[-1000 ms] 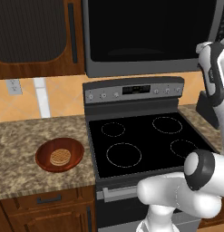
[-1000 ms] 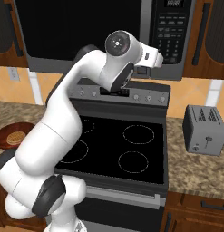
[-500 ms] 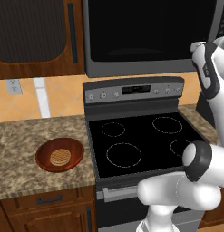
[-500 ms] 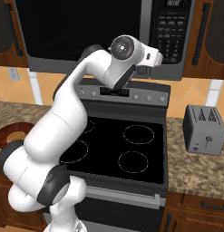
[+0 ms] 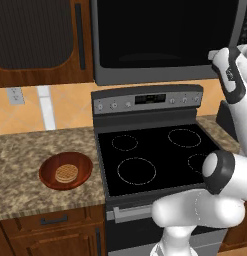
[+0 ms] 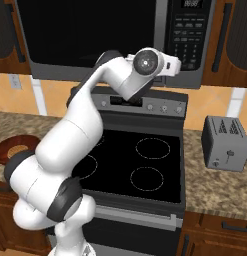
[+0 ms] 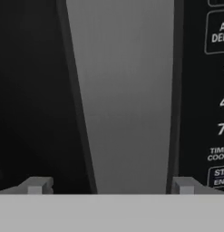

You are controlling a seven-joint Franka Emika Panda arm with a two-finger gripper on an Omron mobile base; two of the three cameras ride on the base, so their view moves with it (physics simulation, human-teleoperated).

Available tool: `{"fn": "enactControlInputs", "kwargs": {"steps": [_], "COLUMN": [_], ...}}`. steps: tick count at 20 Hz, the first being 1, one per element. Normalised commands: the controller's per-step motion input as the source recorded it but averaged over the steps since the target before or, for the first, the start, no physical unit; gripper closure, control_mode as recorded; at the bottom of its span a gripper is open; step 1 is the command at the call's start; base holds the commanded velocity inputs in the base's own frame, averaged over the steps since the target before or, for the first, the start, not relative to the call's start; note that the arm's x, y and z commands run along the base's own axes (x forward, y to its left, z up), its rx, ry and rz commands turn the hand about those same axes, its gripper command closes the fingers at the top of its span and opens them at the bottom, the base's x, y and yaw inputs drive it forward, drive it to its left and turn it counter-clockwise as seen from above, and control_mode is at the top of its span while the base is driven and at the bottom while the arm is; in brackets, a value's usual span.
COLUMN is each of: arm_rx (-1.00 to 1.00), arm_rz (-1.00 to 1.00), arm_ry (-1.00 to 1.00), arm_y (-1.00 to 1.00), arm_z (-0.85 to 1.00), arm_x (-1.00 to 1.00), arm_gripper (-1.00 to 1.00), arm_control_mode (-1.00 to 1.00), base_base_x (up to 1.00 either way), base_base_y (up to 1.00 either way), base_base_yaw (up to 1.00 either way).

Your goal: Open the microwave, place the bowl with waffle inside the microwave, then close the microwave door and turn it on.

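The microwave (image 5: 165,35) hangs above the stove with its door (image 6: 95,35) closed. In the hand view the long grey door handle (image 7: 127,99) runs upright between my fingertips (image 7: 37,186), and my gripper (image 7: 109,186) is open around it without gripping. The button panel (image 7: 215,90) lies just right of the handle. My hand (image 6: 167,64) is raised in front of the microwave's lower right part. The reddish-brown bowl (image 5: 65,170) sits on the left counter with the tan waffle (image 5: 66,173) in it.
The black stove top (image 5: 155,155) lies below the microwave. A grey toaster (image 6: 227,142) stands on the right counter (image 6: 220,185). Dark wood cabinets (image 5: 40,40) flank the microwave. My own arm (image 6: 75,135) hides part of the bowl in the right base view.
My hand has shifted slightly to the right, closer to the microwave's handle. The bowl, waffle and door have not moved.
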Motion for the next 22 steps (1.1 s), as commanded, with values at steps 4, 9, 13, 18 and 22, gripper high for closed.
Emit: {"fn": "enactControlInputs", "kwargs": {"steps": [4,9,13,18,22], "arm_rx": [0.00,0.01,0.01,-0.01,-0.08], "arm_rz": [0.07,0.15,0.17,0.08,0.02], "arm_ry": [0.00,-0.01,-0.04,-0.03,0.00], "arm_y": [0.00,0.11,0.79,1.00,1.00], "arm_z": [-0.40,-0.41,-0.20,0.00,0.00], "arm_x": [0.65,0.67,0.22,0.00,-0.01], "arm_gripper": [1.00,1.00,1.00,1.00,1.00], "arm_control_mode": [-1.00,-1.00,-1.00,-1.00,-1.00], "base_base_x": [0.00,0.00,0.00,0.00,0.00], "base_base_y": [0.00,0.00,0.00,0.00,0.00], "base_base_yaw": [0.00,0.00,0.00,0.00,0.00]}}
